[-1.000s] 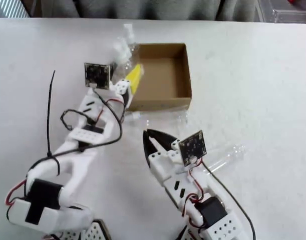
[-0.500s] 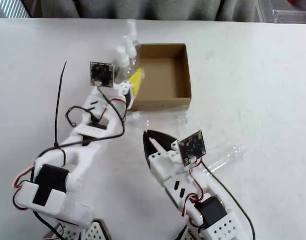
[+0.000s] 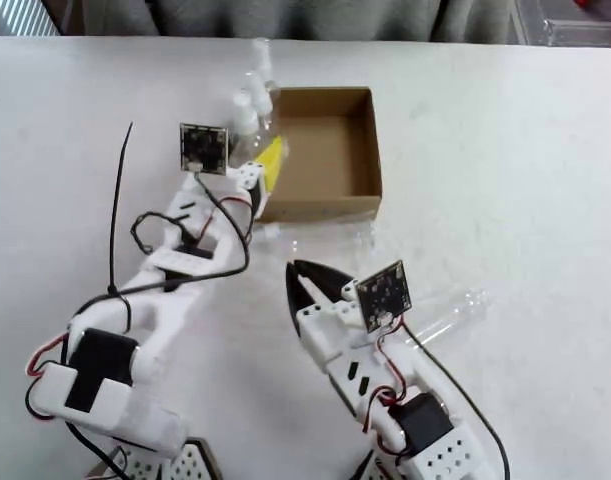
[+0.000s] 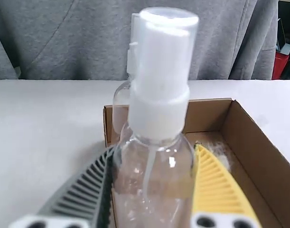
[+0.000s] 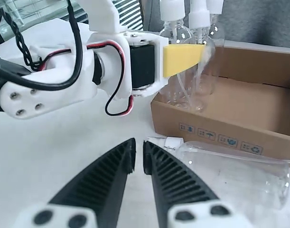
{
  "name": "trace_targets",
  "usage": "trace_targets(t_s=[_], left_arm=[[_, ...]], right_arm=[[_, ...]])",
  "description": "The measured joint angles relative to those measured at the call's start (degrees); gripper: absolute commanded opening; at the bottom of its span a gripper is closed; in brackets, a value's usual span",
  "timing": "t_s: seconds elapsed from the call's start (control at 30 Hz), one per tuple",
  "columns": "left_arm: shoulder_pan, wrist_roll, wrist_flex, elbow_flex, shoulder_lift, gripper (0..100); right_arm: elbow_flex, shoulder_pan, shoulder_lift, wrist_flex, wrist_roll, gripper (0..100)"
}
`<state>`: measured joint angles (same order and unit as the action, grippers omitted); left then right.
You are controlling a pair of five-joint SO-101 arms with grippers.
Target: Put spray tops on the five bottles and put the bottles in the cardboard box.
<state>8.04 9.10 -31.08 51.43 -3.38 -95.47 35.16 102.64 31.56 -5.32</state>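
Currently the left claw (image 4: 153,153) is clamped on an upright clear bottle (image 4: 152,183), its grey and yellow fingers pressed against either side of the body. A white spray top (image 4: 161,61) sits on the neck of this bottle. The held bottle stands at the left wall of the cardboard box (image 3: 330,150), by the near corner; whether its base rests on the box floor I cannot tell. Just behind it, more capped bottles (image 5: 217,33) stand upright along the same wall inside the box.

The right claw (image 5: 138,142) sits low over the tabletop (image 3: 505,150) in front of the box. Its black fingers are drawn nearly together, with only a narrow slit between them, and they grip nothing. Just beyond its tips a clear bottle (image 5: 230,168) lies on its side on the tabletop beside the box's near wall, with a white piece at its neck end closest to the claw. A second clear bottle (image 3: 455,308) lies on its side next to the right arm, apart from the box.
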Motion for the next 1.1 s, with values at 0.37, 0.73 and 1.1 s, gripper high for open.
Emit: trace_targets(t_s=[0.37,0.73,1.1], left_arm=[[0.00,0.00,-0.44,1.41,0.00,2],[0.26,-3.16,-0.53,3.43,0.00,2],[0.26,-4.84,-0.53,3.43,0.00,3]], right_arm=[[0.00,0.00,0.00,0.00,0.00,1.5],[0.00,-0.53,0.00,1.76,0.00,1.5],[0.00,-0.53,0.00,1.76,0.00,1.5]])
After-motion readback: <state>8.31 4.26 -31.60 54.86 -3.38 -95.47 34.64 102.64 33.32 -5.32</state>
